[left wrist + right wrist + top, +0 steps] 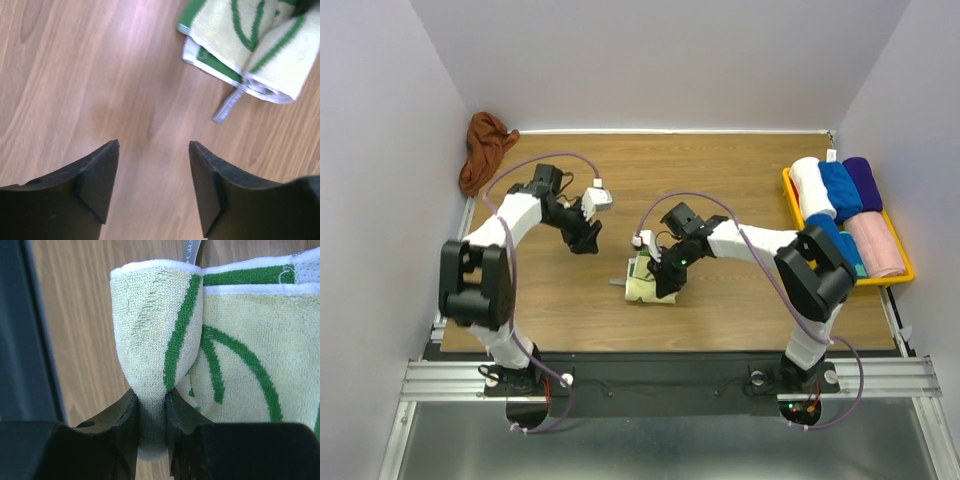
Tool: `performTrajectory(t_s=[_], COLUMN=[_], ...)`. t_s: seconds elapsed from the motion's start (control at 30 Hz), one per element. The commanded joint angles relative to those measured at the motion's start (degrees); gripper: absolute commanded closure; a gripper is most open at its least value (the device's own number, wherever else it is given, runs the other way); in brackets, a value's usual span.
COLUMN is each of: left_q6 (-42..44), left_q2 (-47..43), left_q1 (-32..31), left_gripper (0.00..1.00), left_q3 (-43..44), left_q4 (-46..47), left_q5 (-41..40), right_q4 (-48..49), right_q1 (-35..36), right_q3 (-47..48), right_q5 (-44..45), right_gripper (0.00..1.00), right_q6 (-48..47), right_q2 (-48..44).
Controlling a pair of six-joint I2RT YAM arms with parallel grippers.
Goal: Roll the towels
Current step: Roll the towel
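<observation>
Top view: cream towel [650, 285] lies mid-worktop [740, 170], folded over and judged only partly rolled. Brown towel [485, 150] is bunched in the far left corner, not yet started. Rolled towels [835, 190] are packed in a yellow tray [788, 190] at right, well apart; nothing is seen in the way.
Left wrist view: left pincer [154, 145] is held open, empty, near the cream towel.
Right wrist view: right pincer [151, 400] is clamped on a fold of the cream towel.
</observation>
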Motion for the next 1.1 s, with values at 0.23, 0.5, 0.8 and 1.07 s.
performTrajectory(t_s=[0.23,0.5,0.8,1.07], left_q6=[-1.17,-3.28,-0.82,-4.59], left_q2=[-35.74,-32.53,-25.14,-16.36], left_q1=[-23.70,-38.94,-45.46,-45.72], left_gripper=[0.23,0.15,0.20,0.66], left_q3=[-29.66,-36.45,-37.15,-32.68], left_q4=[27.90,35.91,41.62,38.20], left_q5=[-20.80,-27.95,-30.67,-30.42], right_q4=[-18.02,-24.79,-25.85,-26.38], right_q1=[-6.73,-8.93,-9.46,-9.90], right_q3=[10.34,14.66,16.06,16.94], right_q5=[-23.48,-27.26,-27.44,-25.86], right_gripper=[0.99,0.95,0.94,0.89], right_q6=[0.24,-5.39,-7.24,-7.76], right_q2=[16.54,23.93,26.66,25.08])
